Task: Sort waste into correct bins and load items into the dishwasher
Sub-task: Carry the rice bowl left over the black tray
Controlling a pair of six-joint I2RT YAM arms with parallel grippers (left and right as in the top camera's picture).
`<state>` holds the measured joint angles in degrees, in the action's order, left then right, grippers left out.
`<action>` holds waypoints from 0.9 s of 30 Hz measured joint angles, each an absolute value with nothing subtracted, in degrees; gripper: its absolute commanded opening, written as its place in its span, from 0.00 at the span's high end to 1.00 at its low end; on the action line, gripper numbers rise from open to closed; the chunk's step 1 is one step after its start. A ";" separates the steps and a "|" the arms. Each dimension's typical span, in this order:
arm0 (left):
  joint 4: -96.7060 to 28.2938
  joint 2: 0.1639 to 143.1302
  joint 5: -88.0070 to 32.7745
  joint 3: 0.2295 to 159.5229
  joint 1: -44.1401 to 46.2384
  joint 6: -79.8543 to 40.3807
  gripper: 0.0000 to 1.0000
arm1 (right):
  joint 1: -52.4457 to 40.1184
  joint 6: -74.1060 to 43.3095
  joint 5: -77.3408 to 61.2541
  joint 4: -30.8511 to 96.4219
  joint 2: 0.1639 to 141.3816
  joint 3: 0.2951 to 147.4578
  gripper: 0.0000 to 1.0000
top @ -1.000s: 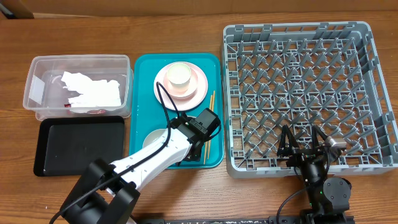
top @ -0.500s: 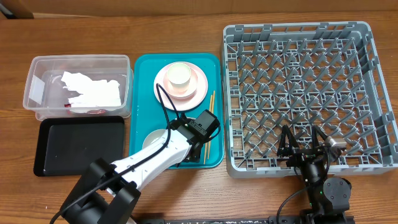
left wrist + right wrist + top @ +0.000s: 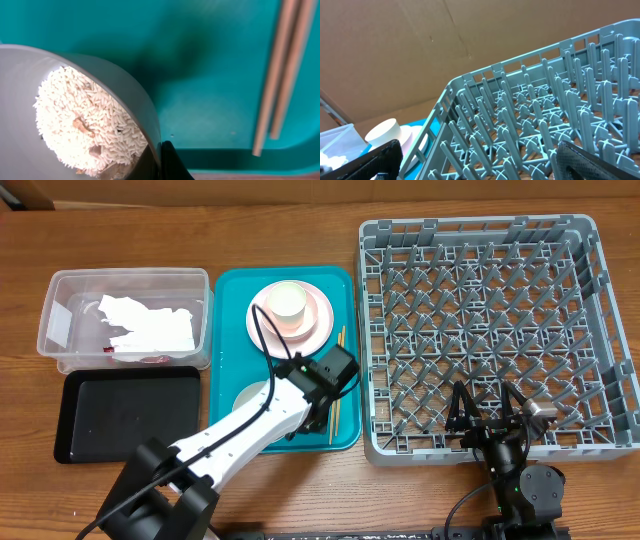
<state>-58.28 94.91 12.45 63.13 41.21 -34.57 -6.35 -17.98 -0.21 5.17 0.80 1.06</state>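
Note:
My left gripper (image 3: 305,390) (image 3: 159,160) is shut on the rim of a pale bowl (image 3: 252,395) (image 3: 125,95) over the teal tray. The bowl holds whitish rice (image 3: 85,120). The wooden chopsticks (image 3: 338,385) (image 3: 280,75) lie on the tray to the right of the bowl. The pink plate (image 3: 315,325) carries the cream cup (image 3: 287,302) at the tray's far end. The clear tub (image 3: 60,290) holds white tissue (image 3: 150,328) and a red wrapper (image 3: 110,352). The black tray (image 3: 125,412) lies in front of it. My right gripper (image 3: 490,420) (image 3: 480,167) is open and empty at the near edge of the grey rack (image 3: 490,320) (image 3: 535,110). I see only one bowl.
The teal serving tray (image 3: 345,280) (image 3: 210,45) sits between the tub and the rack. My left arm crosses the tray's near left corner. The cup and plate (image 3: 385,132) also show in the right wrist view, beyond the rack's left wall.
My left gripper has shifted slightly toward the far side with the bowl. The right arm has not moved.

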 measured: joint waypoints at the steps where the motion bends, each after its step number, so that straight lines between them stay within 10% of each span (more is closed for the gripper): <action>1: -59.24 94.76 12.40 64.62 41.21 -34.57 0.96 | -6.35 -17.98 -0.21 5.17 0.80 1.06 0.00; 12: -67.96 87.68 10.15 74.89 33.12 -32.56 0.96 | -6.35 -17.98 -0.21 5.19 0.80 1.06 0.00; 27: -67.59 84.60 -12.01 75.00 -14.09 -15.77 0.96 | -6.35 -17.96 -0.19 5.17 0.80 1.06 0.00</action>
<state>-67.59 84.60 -12.01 75.00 -14.09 -15.77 -6.35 -17.96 -0.19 5.17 0.80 1.06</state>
